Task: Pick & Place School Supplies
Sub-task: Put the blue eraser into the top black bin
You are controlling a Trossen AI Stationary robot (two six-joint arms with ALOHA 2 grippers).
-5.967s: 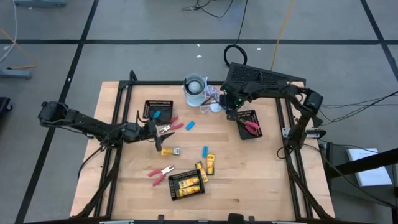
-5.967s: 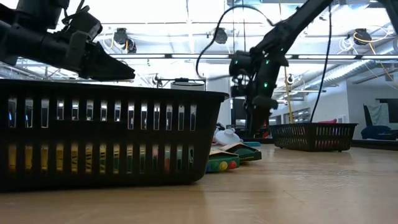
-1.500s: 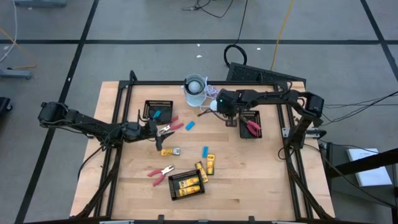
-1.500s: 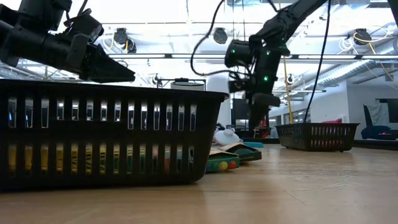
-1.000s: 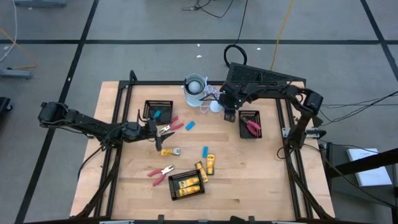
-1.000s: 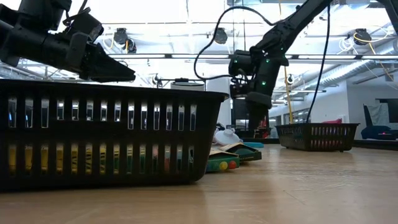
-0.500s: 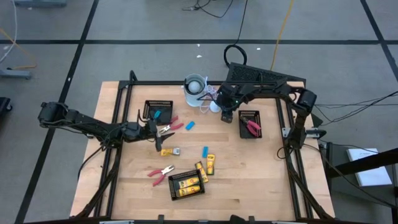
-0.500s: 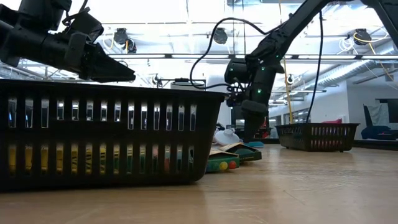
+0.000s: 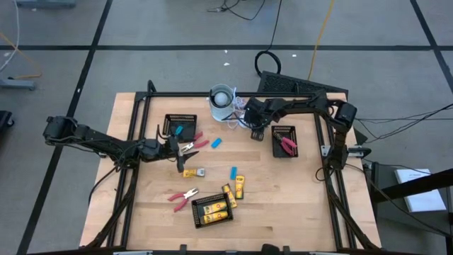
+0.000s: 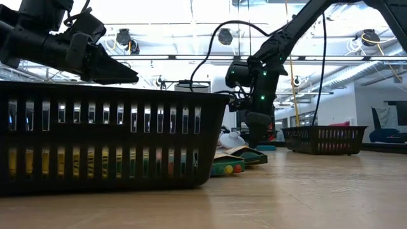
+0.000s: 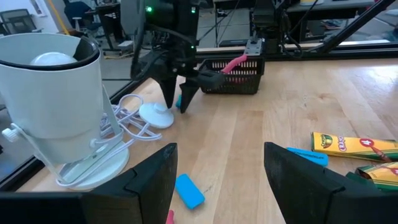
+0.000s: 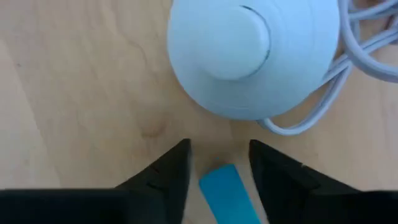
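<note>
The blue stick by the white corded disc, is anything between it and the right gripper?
Nothing visible. The right gripper is open with the blue stick directly between its fingers. The white corded disc sits just beyond the stick, close but not in the gap.

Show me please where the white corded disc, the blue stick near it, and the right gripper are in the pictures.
white corded disc (image 12: pixel 239 46): right wrist view, on its raised round centre.
blue stick (image 12: pixel 227 190): right wrist view, on its flat top, between the fingers.
right gripper (image 11: pixel 176 102): left wrist view, between its two fingertips, beside the disc.

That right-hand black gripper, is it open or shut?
Open: the right gripper's two dark fingers stand apart, straddling a small light-blue stick beside the white corded disc.
</note>
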